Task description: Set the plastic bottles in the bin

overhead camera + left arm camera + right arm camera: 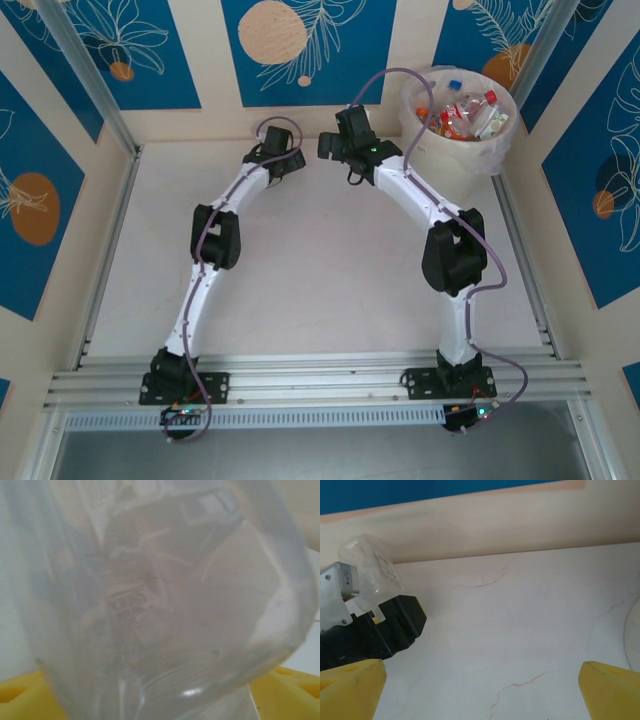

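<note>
Left wrist: clear plastic bottle (165, 605) not yet pinched in left pincer (157, 695), betw. open tips; right pincer (480, 690) spread.

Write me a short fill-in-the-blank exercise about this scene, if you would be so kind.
1. The bin stands at the far ____ corner of the table.
2. The left end effector is closing around a clear plastic ____.
3. The right end effector is ____ and holds nothing.
4. Several bottles already lie ____ the bin.
Missing words: right; bottle; open; inside.
</note>
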